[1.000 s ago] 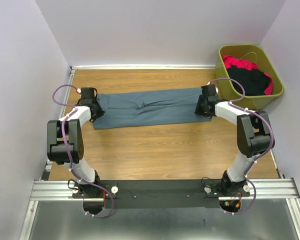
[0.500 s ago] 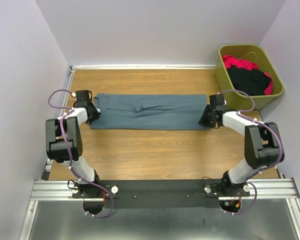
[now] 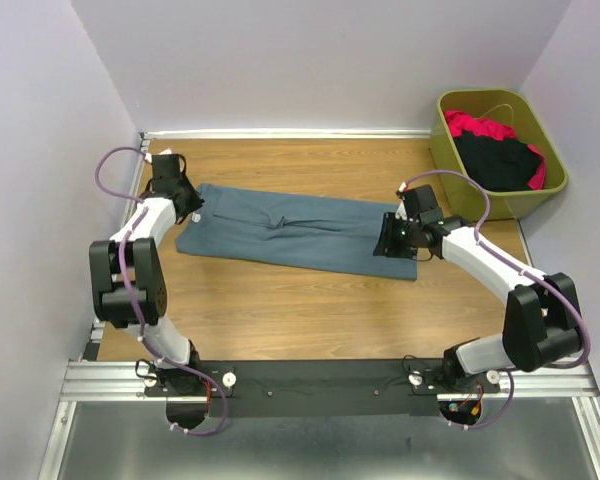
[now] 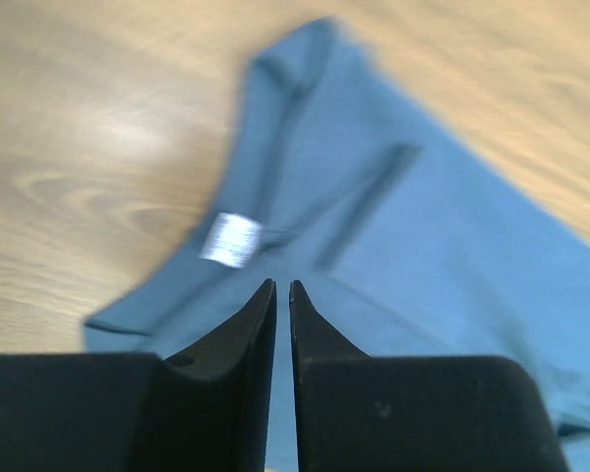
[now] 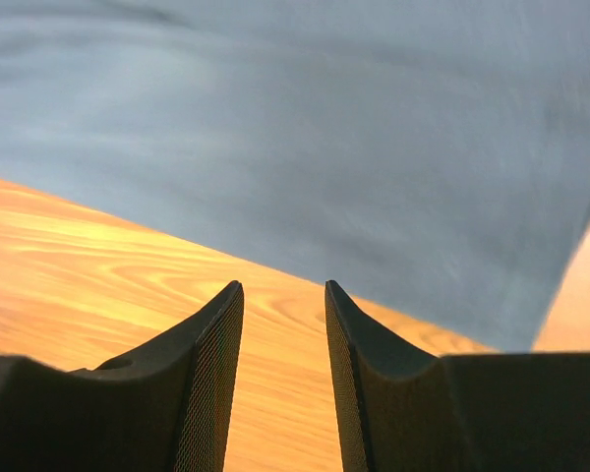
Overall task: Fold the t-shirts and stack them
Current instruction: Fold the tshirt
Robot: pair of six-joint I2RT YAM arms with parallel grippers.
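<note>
Wood-grain table [image 3: 280, 310], pale walls [image 3: 310, 60], slate-blue t-shirt [image 3: 300, 228]; left gripper [image 4: 282, 287] narrow, right gripper [image 5: 283, 287] half-wide, both empty.

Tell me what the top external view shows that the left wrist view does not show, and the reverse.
Only the top view: the green bin holding a black shirt and a red-pink shirt, and the right gripper at the right end of the slate-blue t-shirt. Only the left wrist view: a close-up of the white neck label and the left gripper with its fingers almost together. Both: the slate-blue t-shirt lying on the wooden table.
</note>
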